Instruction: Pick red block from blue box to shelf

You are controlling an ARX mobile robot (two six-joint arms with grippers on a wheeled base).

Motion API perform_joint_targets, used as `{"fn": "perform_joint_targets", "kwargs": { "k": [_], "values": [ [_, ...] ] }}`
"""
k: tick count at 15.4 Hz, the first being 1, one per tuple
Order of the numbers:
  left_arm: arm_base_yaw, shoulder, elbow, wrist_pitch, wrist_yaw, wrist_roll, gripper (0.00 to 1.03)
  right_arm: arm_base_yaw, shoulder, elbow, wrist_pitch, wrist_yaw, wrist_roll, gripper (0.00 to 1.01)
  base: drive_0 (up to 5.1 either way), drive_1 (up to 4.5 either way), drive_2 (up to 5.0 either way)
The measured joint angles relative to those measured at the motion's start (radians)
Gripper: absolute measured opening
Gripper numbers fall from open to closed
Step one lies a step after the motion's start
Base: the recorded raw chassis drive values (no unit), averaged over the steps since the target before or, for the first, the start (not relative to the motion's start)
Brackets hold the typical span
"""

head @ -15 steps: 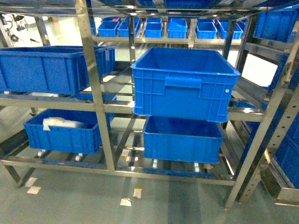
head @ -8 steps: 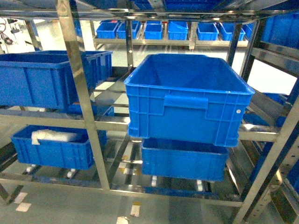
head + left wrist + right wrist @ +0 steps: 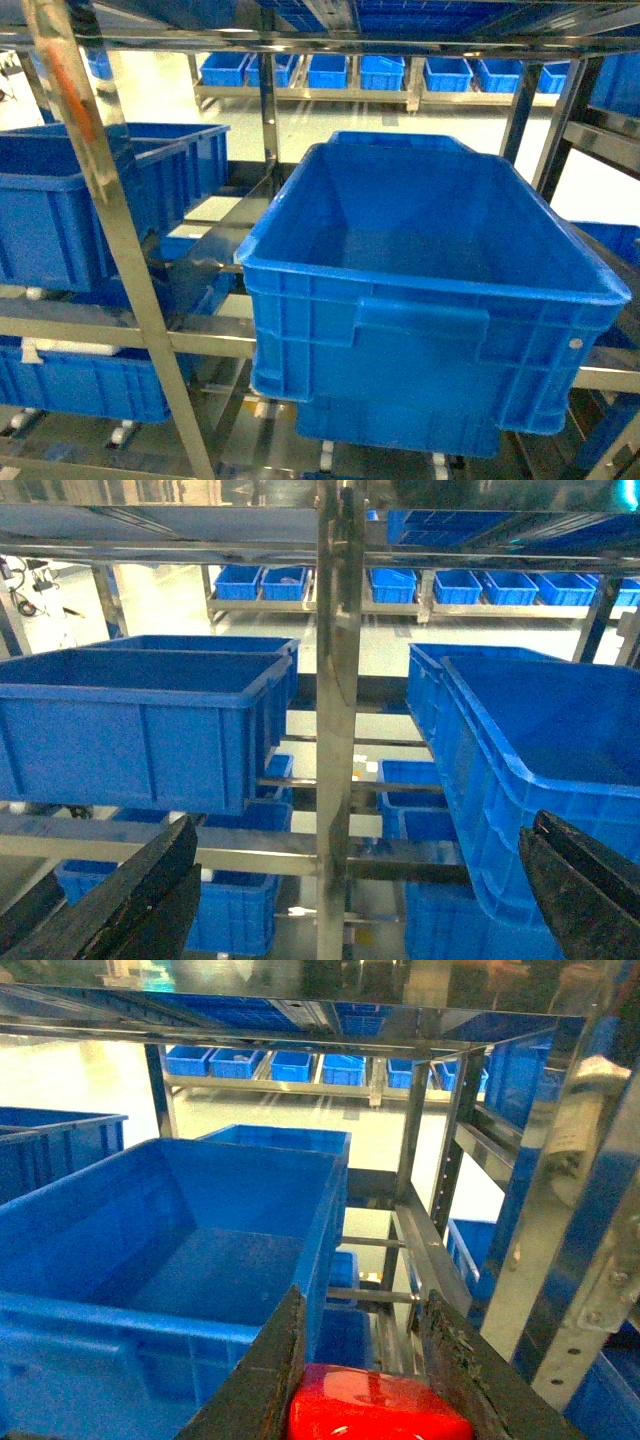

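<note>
Shelving of shiny steel fills the room ahead: the shelf (image 3: 110,230) has upright posts and horizontal rails on several tiers, stocked with blue crates.

Closest, in the head view, sits a large bright blue crate (image 3: 420,290) on a middle tier, ribbed on its outer walls with a handle recess in front. Its smooth interior shows nothing inside. A second crate (image 3: 400,425) lies directly below it, mostly hidden. To the left, past a post, another big crate (image 3: 70,205) rests on the same tier; its inside is not visible from here. Beneath that one, a lower crate (image 3: 75,380) holds something whitish at its rim, too little of it showing to identify. Across a pale aisle, a far rack carries a row of small blue bins (image 3: 380,72).

The right end effector (image 3: 365,1360) hangs just in front of the big crate, its two dark fingers closed on the red block (image 3: 375,1410), a glossy red piece pinched between them at the bottom of the wrist view.

The left end effector (image 3: 355,900) faces a steel post, its dark fingers (image 3: 130,900) spread wide apart with nothing between them.
</note>
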Motion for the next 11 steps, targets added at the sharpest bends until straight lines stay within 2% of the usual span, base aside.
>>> {"fn": "perform_joint_targets", "kwargs": {
  "k": [1, 11],
  "values": [
    [0.0, 0.0, 0.0, 0.0, 0.0, 0.0, 0.98, 0.0, 0.002, 0.0, -0.002, 0.0, 0.0, 0.28, 0.0, 4.23, -4.3],
    [0.0, 0.0, 0.0, 0.001, 0.001, 0.0, 0.98, 0.0, 0.0, 0.0, -0.001, 0.0, 0.0, 0.28, 0.0, 0.0, 0.0]
  ]
}}
